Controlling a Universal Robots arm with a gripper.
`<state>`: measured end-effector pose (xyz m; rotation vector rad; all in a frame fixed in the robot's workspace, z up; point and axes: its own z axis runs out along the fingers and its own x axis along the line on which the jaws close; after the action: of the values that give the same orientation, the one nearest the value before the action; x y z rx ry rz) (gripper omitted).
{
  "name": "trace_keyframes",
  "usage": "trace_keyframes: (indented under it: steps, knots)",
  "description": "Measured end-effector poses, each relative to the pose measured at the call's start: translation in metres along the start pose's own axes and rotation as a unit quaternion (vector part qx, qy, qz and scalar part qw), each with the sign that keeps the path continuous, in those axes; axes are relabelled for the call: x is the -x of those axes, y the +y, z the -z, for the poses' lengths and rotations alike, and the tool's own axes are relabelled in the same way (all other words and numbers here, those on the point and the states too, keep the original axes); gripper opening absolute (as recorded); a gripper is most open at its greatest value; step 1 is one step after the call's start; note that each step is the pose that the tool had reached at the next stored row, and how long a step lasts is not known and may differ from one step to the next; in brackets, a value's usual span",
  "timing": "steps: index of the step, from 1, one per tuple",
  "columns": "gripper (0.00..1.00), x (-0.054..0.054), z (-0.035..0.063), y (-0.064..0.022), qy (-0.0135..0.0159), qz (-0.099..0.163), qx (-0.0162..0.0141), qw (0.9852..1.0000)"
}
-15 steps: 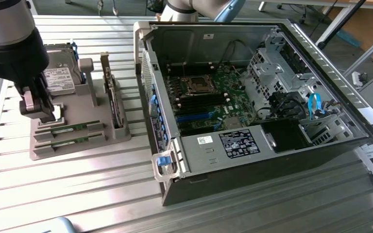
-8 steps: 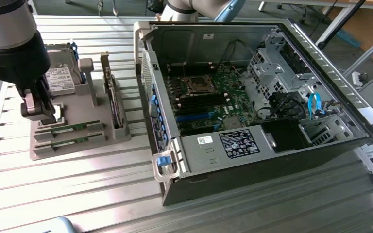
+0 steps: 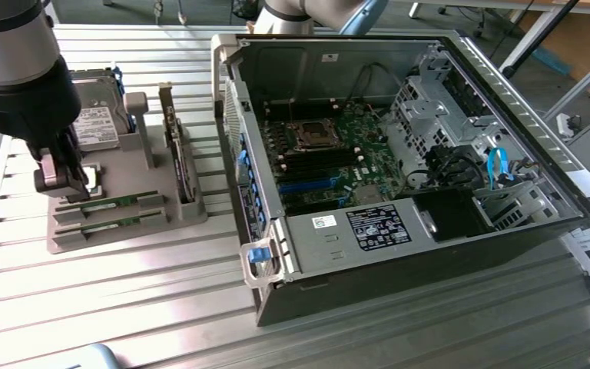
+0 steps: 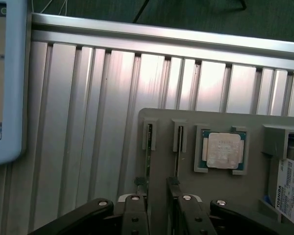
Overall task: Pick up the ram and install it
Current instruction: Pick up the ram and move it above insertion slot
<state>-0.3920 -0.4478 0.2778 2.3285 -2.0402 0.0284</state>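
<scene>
The gripper (image 4: 157,183) hangs partly open and empty over the gray holder (image 3: 90,244). The holder sits on the counter (image 3: 120,307) at 9 o'clock from the computer case (image 3: 295,61) in the exterior view. The ram (image 4: 148,164) stands on its thin edge in a holder slot, seemingly lined up between the fingers, with a second stick (image 4: 177,161) just beside it. In the exterior view its long axis runs roughly 9 to 3 o'clock, parallel to the counter's slats. For a good grasp, I judge the fingers should straddle 1 stick only, descend straight, close across its flat faces, then lift vertically so it does not bind.
</scene>
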Motion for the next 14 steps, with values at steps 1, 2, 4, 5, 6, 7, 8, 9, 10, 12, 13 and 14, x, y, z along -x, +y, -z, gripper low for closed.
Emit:
trace_keyframes:
  steps: [1,2,4,5,6,7,8,9,10,12,13,14]
  knots:
    - [0.3,-0.0011,-0.0005,0.0001,0.0,0.0,0.0,1.0]
    - [0.3,-0.0025,-0.0011,0.0003,0.0,0.0,0.0,1.0]
    - [0.3,-0.0039,-0.0023,0.0,0.0,0.0,-0.0001,1.0]
    - [0.3,-0.0045,-0.0028,-0.0002,-0.0001,0.0,-0.0001,1.0]
    - [0.3,-0.0051,-0.0033,-0.0005,0.0,0.0,0.0,1.0]
    - [0.3,-0.0056,-0.0038,-0.0008,0.0,0.0,0.0,1.0]
    - [0.3,-0.006,-0.0043,-0.0013,0.0,0.0,0.0,1.0]
    - [0.3,-0.0063,-0.0047,-0.0019,0.0001,0.0,0.0001,1.0]
    - [0.3,-0.0067,-0.0053,-0.0024,0.0,0.0,0.0001,1.0]
    - [0.3,-0.0072,-0.0062,-0.0035,0.0,0.0,0.0001,1.0]
    - [0.3,-0.0075,-0.0069,-0.0042,0.0001,0.0,0.0001,1.0]
    - [0.3,-0.0077,-0.0073,-0.0046,0.0,0.0,0.0,1.0]
